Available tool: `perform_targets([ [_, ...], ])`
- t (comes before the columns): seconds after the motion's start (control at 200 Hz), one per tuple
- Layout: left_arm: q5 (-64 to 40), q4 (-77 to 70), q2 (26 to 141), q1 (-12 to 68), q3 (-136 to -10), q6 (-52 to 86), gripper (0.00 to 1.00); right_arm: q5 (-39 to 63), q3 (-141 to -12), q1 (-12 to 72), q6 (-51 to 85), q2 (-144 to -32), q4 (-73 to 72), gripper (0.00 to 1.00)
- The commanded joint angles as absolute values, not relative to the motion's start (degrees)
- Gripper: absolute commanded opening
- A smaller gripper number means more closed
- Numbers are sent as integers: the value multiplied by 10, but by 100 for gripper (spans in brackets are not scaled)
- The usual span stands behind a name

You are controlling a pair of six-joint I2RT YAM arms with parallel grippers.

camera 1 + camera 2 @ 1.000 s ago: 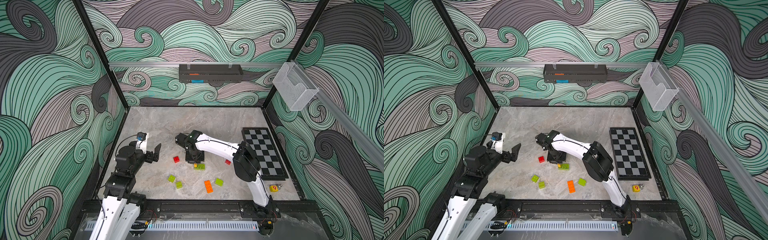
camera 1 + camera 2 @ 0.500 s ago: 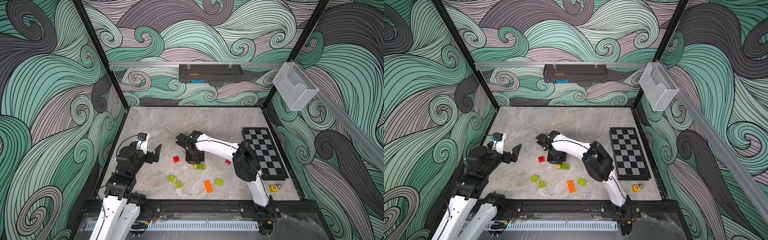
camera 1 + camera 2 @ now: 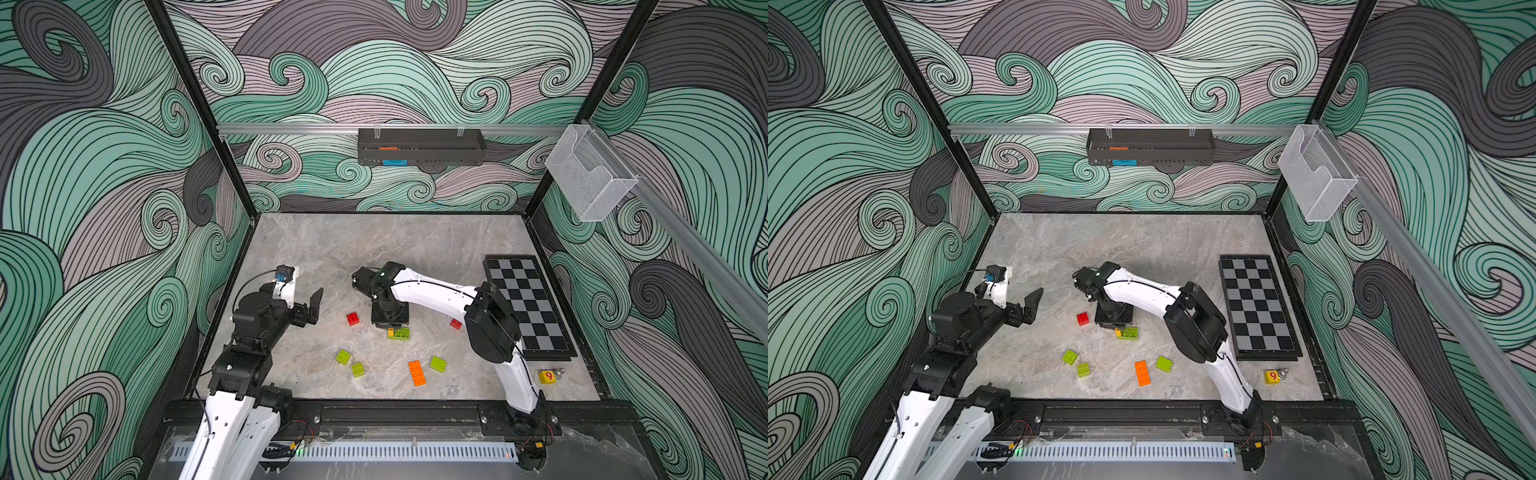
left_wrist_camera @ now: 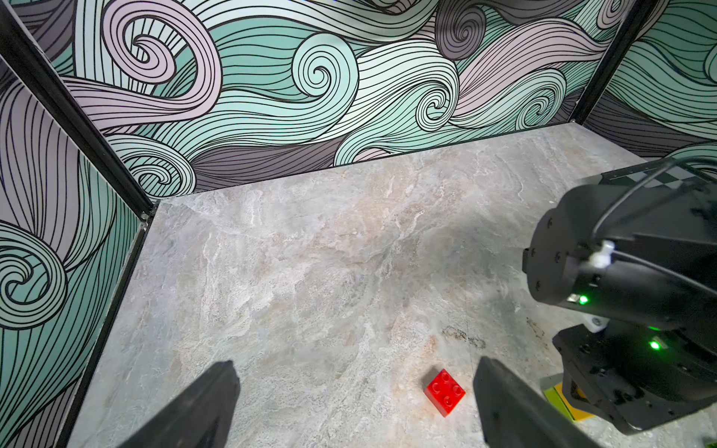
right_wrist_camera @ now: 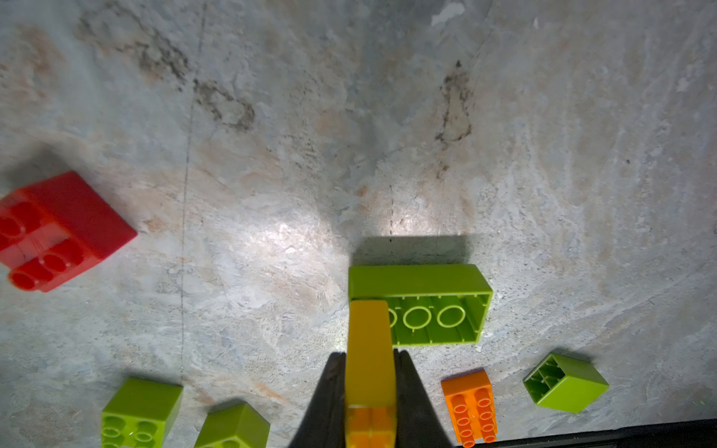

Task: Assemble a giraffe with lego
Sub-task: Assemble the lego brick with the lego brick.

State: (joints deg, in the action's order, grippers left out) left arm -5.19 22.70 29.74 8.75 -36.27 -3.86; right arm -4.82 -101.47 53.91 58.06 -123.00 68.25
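Note:
No assembled giraffe is in view; the lego lies as loose bricks on the marble floor. My right gripper (image 5: 369, 355) points down, shut on a yellow brick (image 5: 368, 341). That brick's lower end sits over one end of a long lime green brick (image 5: 434, 310) lying hollow side up (image 3: 402, 333). A red brick (image 3: 353, 318) lies to its left, and another red brick (image 3: 456, 323) to its right. Nearer the front lie three lime squares (image 3: 343, 356) (image 3: 358, 369) (image 3: 439, 364) and a long orange brick (image 3: 417, 372). My left gripper (image 4: 355, 372) hovers open and empty at the left, short of the red brick (image 4: 445, 391).
A folded chessboard (image 3: 528, 307) lies along the right side. A yellow cube with a red 9 (image 3: 547, 376) sits at the front right. A black shelf (image 3: 419, 147) hangs on the back wall and a clear holder (image 3: 590, 178) on the right rail.

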Motion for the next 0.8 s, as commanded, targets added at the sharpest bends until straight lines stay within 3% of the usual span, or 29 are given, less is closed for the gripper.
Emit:
perform_targets([
  [0.0,-56,218,291,91,-361,-43,99,-38,-1003,534,585,-1241,678,0],
  [0.796,-52,219,287,93,-364,-43,99,-12,-901,527,641,-1246,641,0],
])
